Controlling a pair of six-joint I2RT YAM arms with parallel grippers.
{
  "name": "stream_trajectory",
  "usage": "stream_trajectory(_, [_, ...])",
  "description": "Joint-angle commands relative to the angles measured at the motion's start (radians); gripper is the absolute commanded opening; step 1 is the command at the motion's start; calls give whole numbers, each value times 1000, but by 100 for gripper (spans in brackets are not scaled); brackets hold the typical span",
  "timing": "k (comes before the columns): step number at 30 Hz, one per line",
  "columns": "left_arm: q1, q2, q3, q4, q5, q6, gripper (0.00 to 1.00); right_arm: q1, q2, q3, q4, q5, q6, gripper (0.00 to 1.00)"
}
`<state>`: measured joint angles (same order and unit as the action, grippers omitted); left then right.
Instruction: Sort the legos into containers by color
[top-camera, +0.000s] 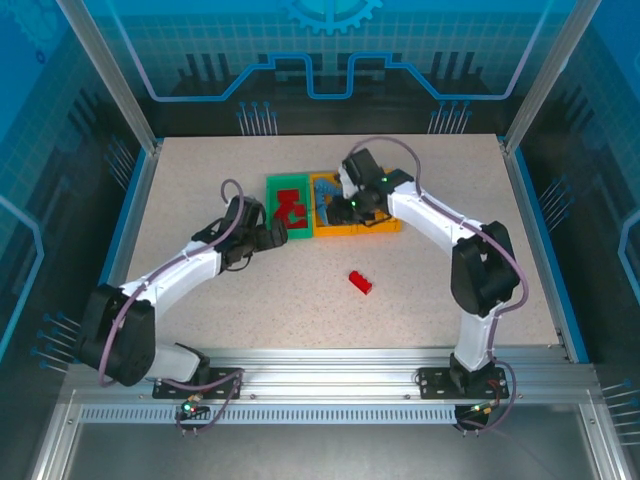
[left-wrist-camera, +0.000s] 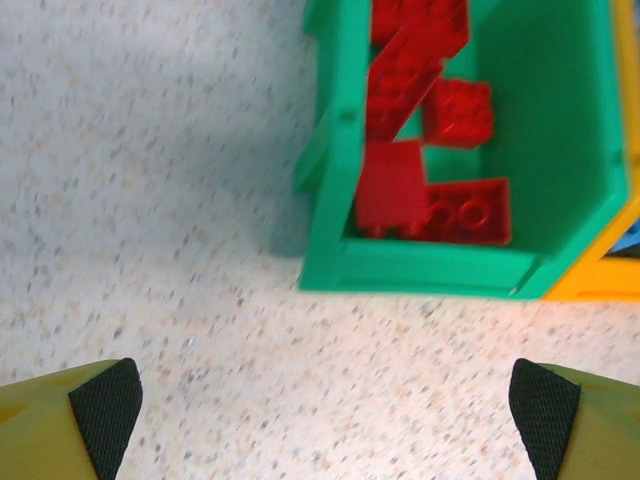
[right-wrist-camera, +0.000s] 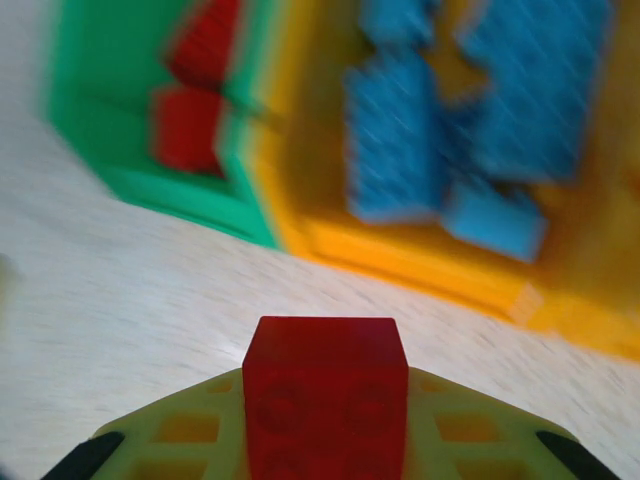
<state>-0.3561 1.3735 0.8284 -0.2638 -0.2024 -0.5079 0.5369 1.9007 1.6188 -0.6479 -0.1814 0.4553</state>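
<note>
Gripping what seems a red lego (right-wrist-camera: 325, 385), right claw (right-wrist-camera: 325, 450) hovers; left claw (left-wrist-camera: 325, 405) gapes open.

Top view, lower half: 2 arms, white link shells, black joint housings. Left arm (top-camera: 180, 275), right arm (top-camera: 430, 215). Purple-grey cable (top-camera: 228, 187) looping along each, arching high near wrist. Small green lights (top-camera: 352, 203) glowing on right arm, frame centre. Black base plates (top-camera: 200, 380) at bottom edge. Left gripper (left-wrist-camera: 325, 405): yellow fingers (left-wrist-camera: 35, 425), black textured pads (left-wrist-camera: 105, 405) in lower corners. Right gripper (right-wrist-camera: 325, 452): pale yellow fingers, square cut-outs, black pad tips at bottom.
</note>
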Motion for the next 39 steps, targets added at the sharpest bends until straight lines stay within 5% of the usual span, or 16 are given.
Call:
stream_trajectory(1, [-5,-58,-69,63,0,-40,99,13,114,166,8,-175,50,24])
stream_trajectory(6, [-40,-89,-136,98,35,-12,99,14,296,421,-61,-202,83,25])
stream_trajectory(13, [-206,-80,-168,162,12,91,99,14,508,685,-121,-245,139,30])
stream_trajectory(17, [-270,-62,-197,226,66,153,99,14,581,793,-146,-264,161,42])
stream_trajectory(19, [-293,-60,-214,268,96,171,99,13,588,811,-157,-263,164,57])
stream_trajectory(26, [-346,-23,-223,381,210,238,99,12,467,714,-156,-234,134,82])
stream_trajectory(39, [-499,297,40,346,269,488,99,-148,3,96,32,-218,113,85])
